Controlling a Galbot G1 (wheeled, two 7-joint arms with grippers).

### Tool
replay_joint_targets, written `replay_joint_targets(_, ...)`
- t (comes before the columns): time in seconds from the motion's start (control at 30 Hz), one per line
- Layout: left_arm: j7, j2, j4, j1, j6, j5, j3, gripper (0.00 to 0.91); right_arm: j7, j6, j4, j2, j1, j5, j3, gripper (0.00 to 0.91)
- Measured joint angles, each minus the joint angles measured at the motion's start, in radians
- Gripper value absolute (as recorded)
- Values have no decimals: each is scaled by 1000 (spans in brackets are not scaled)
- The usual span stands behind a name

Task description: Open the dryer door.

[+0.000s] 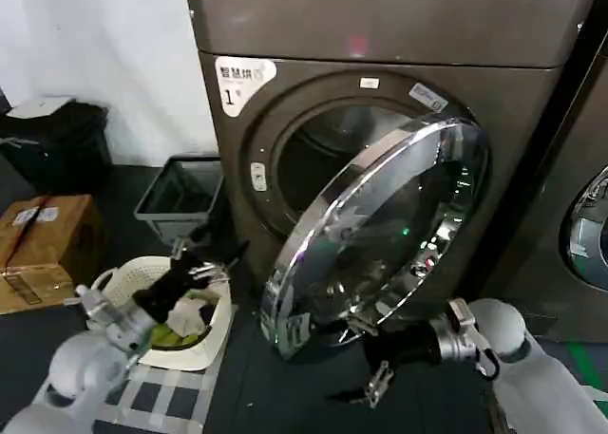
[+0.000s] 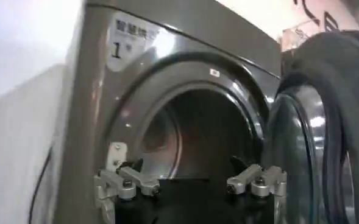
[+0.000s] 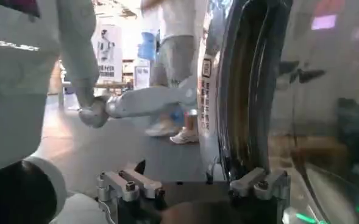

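The big bronze-grey metal dryer (image 1: 380, 102) with the white "1" sticker has its large round chrome-rimmed dark-glass door (image 1: 375, 235) already swung well out from the drum opening, hinged on the dryer's right side. The right hand (image 1: 366, 344), fingers apart and gripping nothing, sits just under the door's lower rim and is the nearer one. The left hand (image 1: 204, 263), fingers also apart, hangs off the dryer's lower left corner, facing the drum opening

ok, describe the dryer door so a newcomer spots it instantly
Find the dryer, the big bronze-grey machine with a white "1" sticker. The dryer door hangs swung open in front of its drum opening: a round porthole with a wide chrome rim. The neighbouring dark machine's door sits at the right edge, partly seen.
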State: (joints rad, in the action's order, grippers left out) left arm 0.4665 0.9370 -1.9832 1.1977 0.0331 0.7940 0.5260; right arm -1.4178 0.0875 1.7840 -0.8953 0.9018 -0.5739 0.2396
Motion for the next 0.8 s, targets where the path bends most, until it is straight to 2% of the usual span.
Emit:
replay_joint_targets(0.43, 11, -17, 25, -72, -10, 30, -160, 907, -10, -10, 61, 45, 133, -8, 128, 907)
replay_joint_targets(0.8, 22, -19, 33, -114, -9, 31, -247, 907, 7, -12, 26, 48, 197, -18, 230, 907)
